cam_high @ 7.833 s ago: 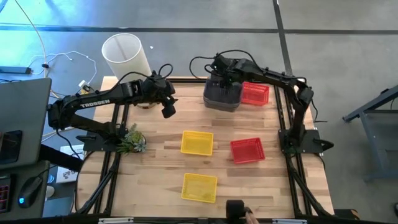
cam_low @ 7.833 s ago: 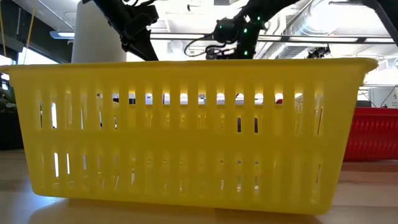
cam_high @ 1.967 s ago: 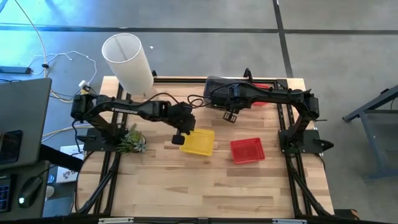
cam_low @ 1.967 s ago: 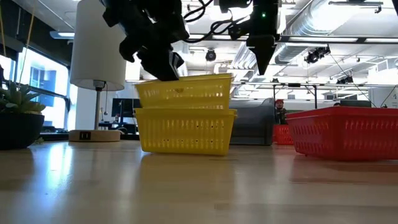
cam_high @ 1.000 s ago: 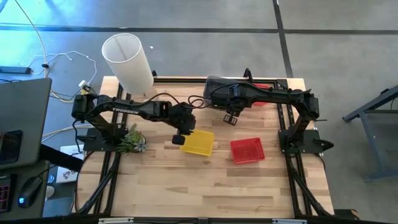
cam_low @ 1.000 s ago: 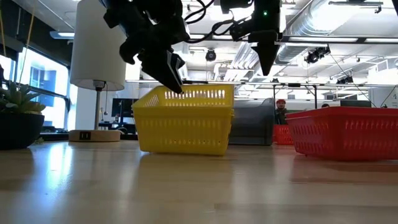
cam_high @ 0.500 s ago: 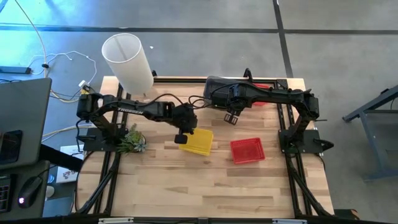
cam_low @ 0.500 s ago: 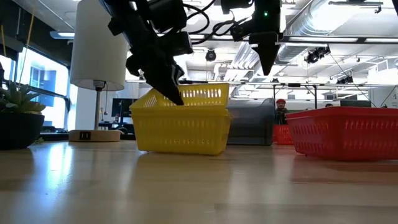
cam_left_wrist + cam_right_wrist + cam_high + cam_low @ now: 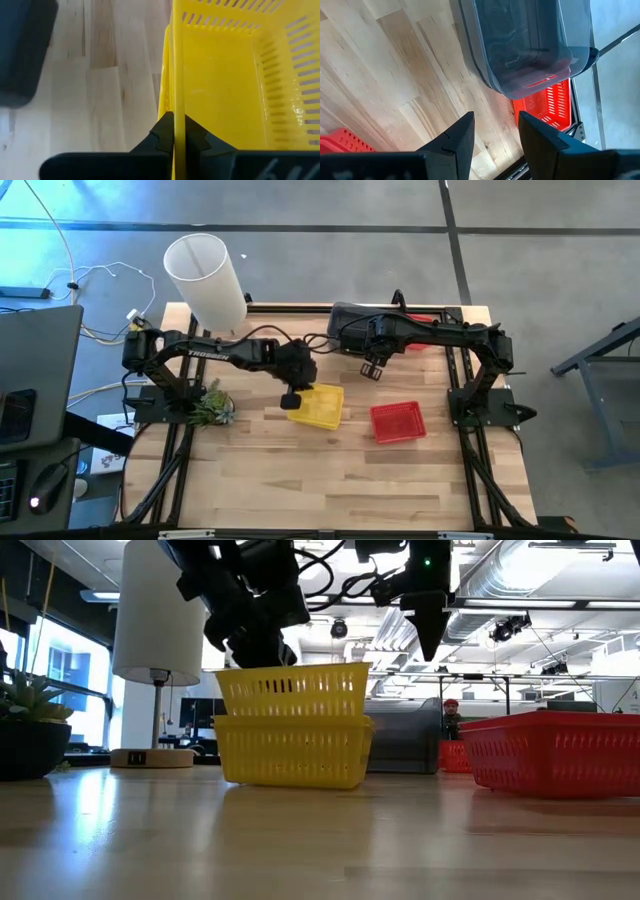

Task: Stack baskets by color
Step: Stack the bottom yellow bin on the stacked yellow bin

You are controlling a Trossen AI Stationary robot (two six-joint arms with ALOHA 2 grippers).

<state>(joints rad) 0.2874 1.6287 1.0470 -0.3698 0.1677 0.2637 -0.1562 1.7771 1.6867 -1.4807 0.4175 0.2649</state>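
Observation:
Two yellow baskets [image 9: 320,407] stand near the table's middle. The upper one [image 9: 293,690] sits raised, its bottom inside the rim of the lower one [image 9: 293,750], which rests on the table. My left gripper [image 9: 178,125] is shut on the upper basket at its left end. My right gripper [image 9: 372,370] hangs open above the table, between the grey baskets [image 9: 520,45] at the far edge and a red basket [image 9: 398,421]. Another red basket [image 9: 545,105] stands to the right of the grey ones. My left gripper pinches the upper yellow basket's left wall at its rim [image 9: 178,107], one finger inside the basket and one outside. The fingers come slanting down from the table's left and lie across the rim. The basket sits about level, raised partway out of the lower basket.
A tall white cylinder lamp [image 9: 205,275] stands at the far left corner and a small green plant [image 9: 212,405] near the left edge. Bare wood lies across the table's near half [image 9: 330,480].
My left gripper has shut on the upper yellow basket's left rim. That basket was sunk into the lower one; its left end tipped up first, and now it stands level and higher, most of its wall showing above the lower basket's rim.

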